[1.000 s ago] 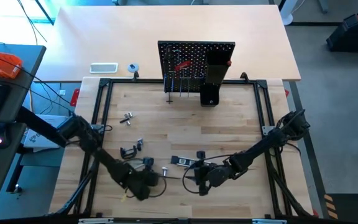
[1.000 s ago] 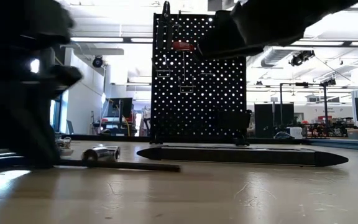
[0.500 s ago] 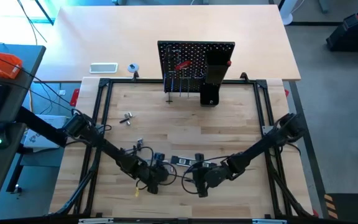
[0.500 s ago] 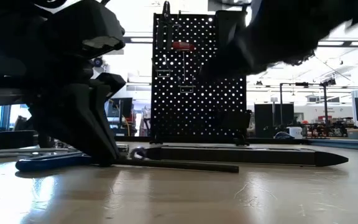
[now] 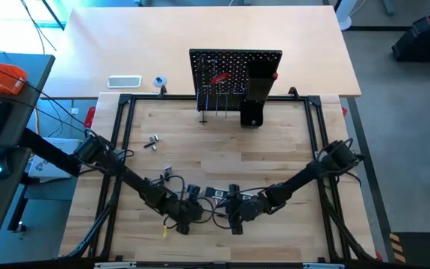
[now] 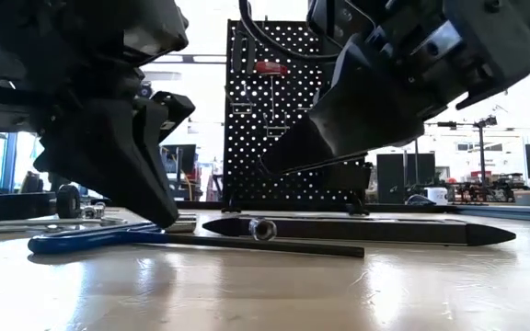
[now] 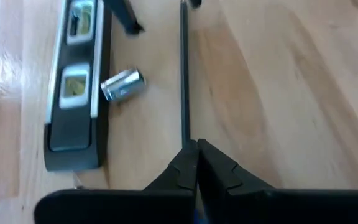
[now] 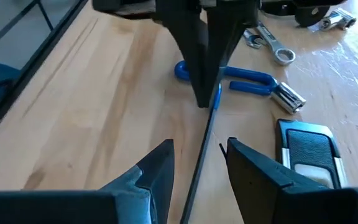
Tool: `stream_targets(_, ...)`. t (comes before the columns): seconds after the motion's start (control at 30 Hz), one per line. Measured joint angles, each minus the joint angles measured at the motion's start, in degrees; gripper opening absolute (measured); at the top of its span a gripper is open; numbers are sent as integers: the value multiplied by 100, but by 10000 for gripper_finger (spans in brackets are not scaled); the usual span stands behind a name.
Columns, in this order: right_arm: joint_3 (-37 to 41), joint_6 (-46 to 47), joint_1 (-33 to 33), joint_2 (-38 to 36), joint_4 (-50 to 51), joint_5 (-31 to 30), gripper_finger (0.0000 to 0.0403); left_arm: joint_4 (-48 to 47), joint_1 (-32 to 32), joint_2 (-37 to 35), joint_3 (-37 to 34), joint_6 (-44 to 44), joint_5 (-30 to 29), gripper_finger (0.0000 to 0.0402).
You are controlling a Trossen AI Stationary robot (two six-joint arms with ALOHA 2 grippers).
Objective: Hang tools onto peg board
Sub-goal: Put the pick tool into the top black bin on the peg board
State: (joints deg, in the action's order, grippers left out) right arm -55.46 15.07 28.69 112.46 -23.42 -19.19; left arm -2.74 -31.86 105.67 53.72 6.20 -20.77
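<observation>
The blue T-handle hex key lies on the table near the front. Its thin dark shaft runs from my left gripper toward my right gripper. The left gripper is shut on the key. My right gripper is open, just above the table, with one finger on either side of the shaft and touching nothing. The peg board stands upright at the far edge. A red-handled tool and thin tools hang on it. My left gripper pinches the hex key's shaft where it meets the blue handle, between its two fingertips. The fingers slant down from above. The key lies flat, with its handle and shaft on the table.
A black-and-silver bar lies beside the shaft with a small silver socket next to it. A silver wrench lies beyond the blue handle. A black C-clamp and a small silver piece lie left of centre.
My left gripper has gone toward the table's right edge and a little up, staying shut. It has dragged the hex key along the table, so the blue handle is now in the low view. My right gripper has come down over the shaft's free end, still open.
</observation>
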Motion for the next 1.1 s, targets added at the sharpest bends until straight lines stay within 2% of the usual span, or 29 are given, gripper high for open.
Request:
stream_targets(0.23, -17, 57, -7, 204, -243, 270, 139, -341, -2, -33, 6, 114, 297, 10)
stream_targets(0.43, -527, -203, -22, 696, -174, 167, 139, -252, 123, -33, 6, 146, 300, 32)
stream_targets(0.6, -1100, -297, -156, 1047, 681, -93, 139, -82, 260, -32, 6, 146, 297, 23)
stream_targets(0.7, -1373, -44, -223, 1204, 1086, -258, 139, -29, 303, -33, 6, 83, 411, 12)
stream_targets(0.97, -1420, 175, -262, 1279, 1242, -307, 136, -48, 293, -59, 6, -45, 465, 3)
stream_targets(1.1, -1429, 352, -302, 1276, 1517, -127, 108, -66, 289, -257, 6, -139, 479, 3)
